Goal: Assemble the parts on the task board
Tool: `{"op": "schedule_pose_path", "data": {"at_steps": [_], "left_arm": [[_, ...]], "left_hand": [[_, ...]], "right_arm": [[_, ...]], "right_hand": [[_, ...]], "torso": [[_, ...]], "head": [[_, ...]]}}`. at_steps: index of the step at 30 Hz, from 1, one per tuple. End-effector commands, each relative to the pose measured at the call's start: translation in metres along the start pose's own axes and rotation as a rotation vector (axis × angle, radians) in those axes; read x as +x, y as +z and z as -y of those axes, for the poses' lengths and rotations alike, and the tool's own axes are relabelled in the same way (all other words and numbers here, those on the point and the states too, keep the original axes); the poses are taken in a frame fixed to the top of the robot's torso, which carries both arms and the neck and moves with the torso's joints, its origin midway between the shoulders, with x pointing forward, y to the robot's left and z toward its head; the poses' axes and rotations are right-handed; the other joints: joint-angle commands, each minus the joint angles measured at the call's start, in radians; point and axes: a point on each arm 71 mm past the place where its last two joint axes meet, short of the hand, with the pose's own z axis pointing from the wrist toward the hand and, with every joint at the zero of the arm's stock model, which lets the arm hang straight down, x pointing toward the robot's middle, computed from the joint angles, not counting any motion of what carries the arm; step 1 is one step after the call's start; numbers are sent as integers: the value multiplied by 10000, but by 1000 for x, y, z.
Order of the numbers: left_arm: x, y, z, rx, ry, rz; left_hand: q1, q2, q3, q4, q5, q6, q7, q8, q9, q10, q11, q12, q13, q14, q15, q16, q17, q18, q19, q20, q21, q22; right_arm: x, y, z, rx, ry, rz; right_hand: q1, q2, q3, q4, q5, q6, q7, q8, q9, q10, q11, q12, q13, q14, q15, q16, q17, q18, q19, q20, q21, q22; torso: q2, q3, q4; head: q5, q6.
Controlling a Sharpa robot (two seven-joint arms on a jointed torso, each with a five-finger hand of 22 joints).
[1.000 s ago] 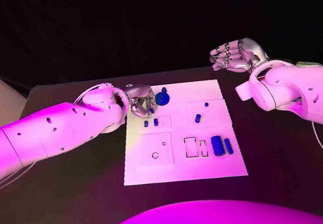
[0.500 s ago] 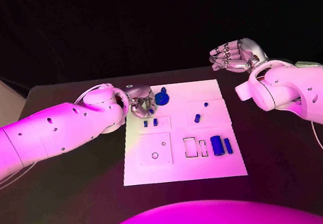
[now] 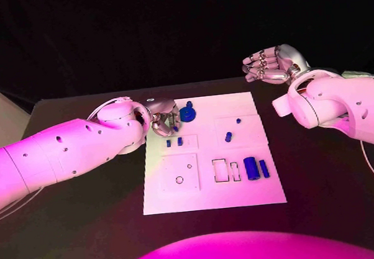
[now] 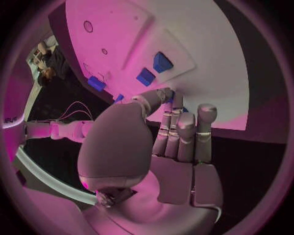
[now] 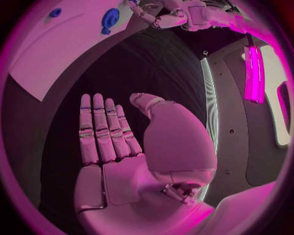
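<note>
Task board point(image 3: 210, 155), flat white plate, small blue parts point(image 3: 252, 168)

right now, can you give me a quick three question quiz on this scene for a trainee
1. True or false: the right silver hand holds a blue part.
2. Which hand is over the far left corner of the white task board: A left, B right?
3. Fill in: the two long blue blocks lie on the board's near ____ side, seen from the head view.

Key: 1 false, it is raised off the board with nothing in it. 2 A, the left silver hand. 3 right.
</note>
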Motion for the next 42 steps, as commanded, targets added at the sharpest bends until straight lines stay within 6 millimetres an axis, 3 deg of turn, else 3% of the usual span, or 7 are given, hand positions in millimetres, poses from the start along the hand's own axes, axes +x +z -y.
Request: {"op": "schedule_pose_path", "data": {"at_steps": [1,12,24,42], "left_arm": [[6,0,1,14,5,-323],[4,-2,0,92,-123,15],[4,-3,0,51,-154,125],[3,-4,-7,-297,-39,215]], "left_hand": [[-102,1,-80,-9,-54,41,-1,-10,4,45,20,-91,8,-47,-41,38,-74,-70,-96,0,-69,-54],[-226,-148,-187,45,-50,-442,116,-419,-124,-72,124,-334,65,-252,44,-39,-346,-27,-295,42,-324,-315],[-247,-196,-191,62,-39,-613,154,-569,-182,-78,149,-372,102,-288,70,-48,-388,-21,-304,68,-376,-358],[-205,-280,-195,81,-37,-1290,158,-1050,-392,118,36,-339,297,-218,-8,-2,-300,-29,-174,37,-412,-346]], "right_arm": [[1,0,-1,-144,23,-154],[1,0,0,-120,20,-155],[1,-1,0,-102,17,-145],[1,-1,1,-26,19,-161]], "right_hand": [[-89,47,11,-55,56,92,120,-30,-9,24,1,-30,-14,56,9,-20,-10,62,0,48,-29,-9],[-104,45,7,-63,55,95,130,-50,-18,41,7,-65,-13,58,15,-45,-40,61,-5,54,-29,-54],[-117,38,1,-73,54,92,138,-71,-28,46,16,-102,-14,45,25,-75,-70,59,-18,61,-31,-97],[-140,31,-34,-179,42,155,220,-176,-79,-79,109,-415,-19,-103,123,-302,-290,51,-191,149,-34,-408]], "torso": [[-8,-2,4],[-4,-17,3],[-2,-17,7],[-5,-1,-1]], "head": [[-2,2],[5,2],[13,2],[10,2]]}}
